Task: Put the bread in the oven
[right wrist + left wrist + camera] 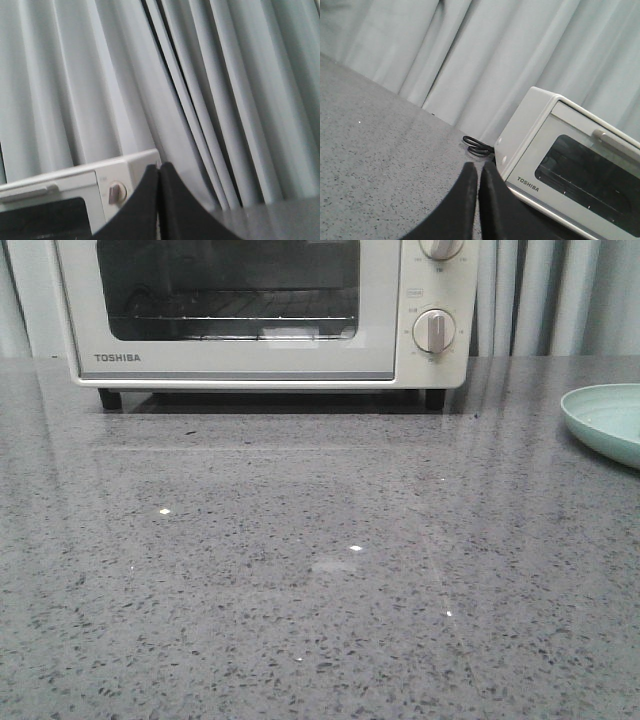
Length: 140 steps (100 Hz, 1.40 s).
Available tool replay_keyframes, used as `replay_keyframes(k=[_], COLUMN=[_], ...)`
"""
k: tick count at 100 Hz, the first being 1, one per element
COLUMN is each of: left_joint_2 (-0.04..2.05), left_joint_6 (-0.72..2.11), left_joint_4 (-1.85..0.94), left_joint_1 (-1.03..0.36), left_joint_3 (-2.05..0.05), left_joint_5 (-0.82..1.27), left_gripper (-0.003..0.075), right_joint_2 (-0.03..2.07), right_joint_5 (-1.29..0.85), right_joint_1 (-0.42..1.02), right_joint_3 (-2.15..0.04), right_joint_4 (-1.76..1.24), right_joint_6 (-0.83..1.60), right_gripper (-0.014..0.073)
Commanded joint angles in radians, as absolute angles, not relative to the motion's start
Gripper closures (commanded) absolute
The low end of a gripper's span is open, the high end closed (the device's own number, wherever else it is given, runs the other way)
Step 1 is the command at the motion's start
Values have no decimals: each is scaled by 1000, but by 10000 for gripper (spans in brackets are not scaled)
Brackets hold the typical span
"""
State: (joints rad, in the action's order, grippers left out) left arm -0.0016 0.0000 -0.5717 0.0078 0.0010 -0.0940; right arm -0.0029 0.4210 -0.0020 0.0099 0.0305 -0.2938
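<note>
Ahead of our left end effector (478, 172), just beyond its fingertips and slightly to one side, stands the oven (265, 310) on the bench (300, 570), its glass door shut and the wire rack (230, 320) showing bare through the window. Our left fingers are pressed together with nothing between them, and so are those of our right end effector (159, 172), which looks past the oven's knob (116, 192) toward the curtain (200, 90); neither arm appears in the front view, so we judge both are held back from the working area. A black cord (476, 146) lies coiled beside the oven's back corner, well beyond our left fingertips. The bread we cannot find in any view. Off to the far side from our left arm sits a pale green plate (610, 420), only partly in frame, and its visible part is bare; the bread may lie on the hidden part. We reckon the door must come down first, since it blocks the rack.
</note>
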Motion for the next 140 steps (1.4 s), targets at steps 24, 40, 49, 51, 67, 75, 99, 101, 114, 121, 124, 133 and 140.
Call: replay_keyframes(k=[24, 40, 49, 51, 67, 75, 99, 101, 114, 121, 124, 133, 140], left_joint_2=[-28, -28, -11, -3, 101, 165, 352, 369, 471, 525, 546, 614, 668], left_joint_6=[0, 52, 84, 86, 107, 107, 326, 372, 679, 839, 897, 1061, 1175], left_joint_4=[-555, -520, -520, -520, -522, -522, -702, -745, -1025, -1179, -1236, -1395, -1491], left_joint_1=[5, 5, 5, 5, 5, 5, 5, 5, 5, 5, 5, 5, 5], left_joint_3=[-95, -228, -312, -331, -467, -524, -658, -669, -730, -757, -766, -793, -815], left_joint_5=[-39, 61, 117, 125, 220, 252, 274, 281, 331, 339, 339, 353, 394], left_gripper=[741, 741, 741, 741, 741, 741, 741, 741, 741, 741, 741, 741, 741], right_joint_2=[24, 68, 100, 107, 165, 194, 286, 294, 336, 357, 365, 387, 400], right_joint_5=[-82, -256, -346, -365, -460, -483, -569, -575, -607, -621, -623, -623, -623], right_joint_1=[0, 0, 0, 0, 8, 20, 83, 87, 138, 165, 175, 205, 223], right_joint_3=[-221, -319, -366, -377, -460, -493, -591, -597, -630, -646, -652, -664, -675], right_joint_4=[27, 27, 27, 27, 15, 0, -25, -25, -27, -28, -28, -28, -28], right_joint_6=[-342, -342, -319, -317, -262, -262, -262, -262, -262, -261, -261, -261, -261], right_gripper=[652, 652, 652, 652, 652, 652, 652, 652, 652, 652, 652, 652, 652])
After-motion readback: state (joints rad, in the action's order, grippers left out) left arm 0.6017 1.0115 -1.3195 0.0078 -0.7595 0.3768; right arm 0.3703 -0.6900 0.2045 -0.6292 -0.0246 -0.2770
